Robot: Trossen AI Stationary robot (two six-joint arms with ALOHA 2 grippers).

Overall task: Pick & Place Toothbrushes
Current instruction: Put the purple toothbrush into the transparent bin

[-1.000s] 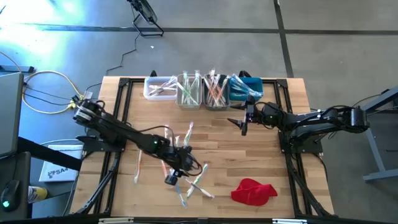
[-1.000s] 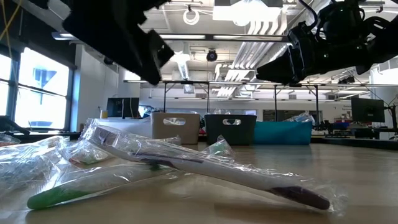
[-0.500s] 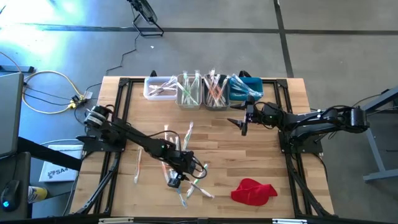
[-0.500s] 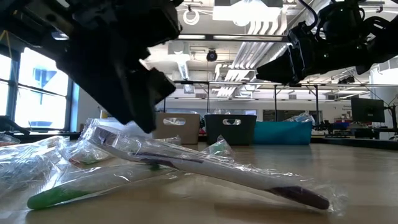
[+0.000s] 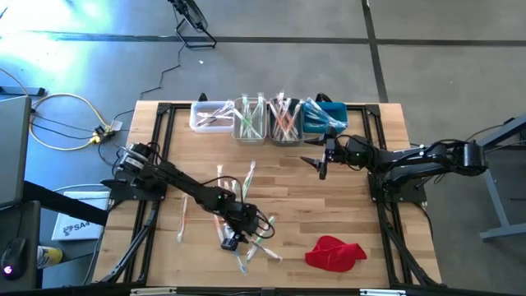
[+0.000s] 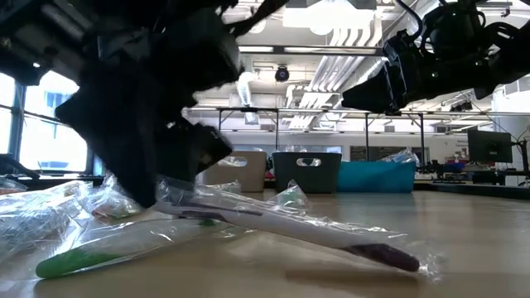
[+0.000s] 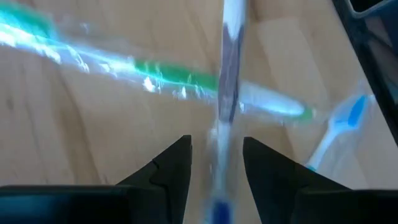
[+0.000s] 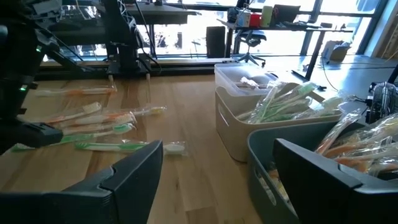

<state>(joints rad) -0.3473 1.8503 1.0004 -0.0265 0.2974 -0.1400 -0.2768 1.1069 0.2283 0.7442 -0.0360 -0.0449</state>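
Two arms share the table, but only your left gripper (image 5: 233,239) is at work, lowered into the loose pile of toothbrushes (image 5: 246,215) near the front edge. In the left wrist view its fingers (image 7: 168,171) stand apart, straddling one wrapped toothbrush (image 7: 227,81) that runs up between them; they are not closed on it. That brush lies across a green-handled toothbrush (image 7: 168,78), and a blue toothbrush (image 7: 339,134) lies just beside them. From table height, the gripper presses at the end of a dark-tipped toothbrush (image 6: 290,228) whose far end looks slightly raised off the wood. The risk here is a double pick: close now and the crinkled wrappers could drag the green one along, or the thin handle could slip out sideways. Pressing harder could also flip the brush or scatter its neighbours. Your right gripper (image 5: 322,161) hangs with fingers spread near the row of bins (image 5: 267,119) at the back, where sorted toothbrushes already stand. The red cloth (image 5: 334,252) lies near the pile, so a skidding brush could slide toward it.
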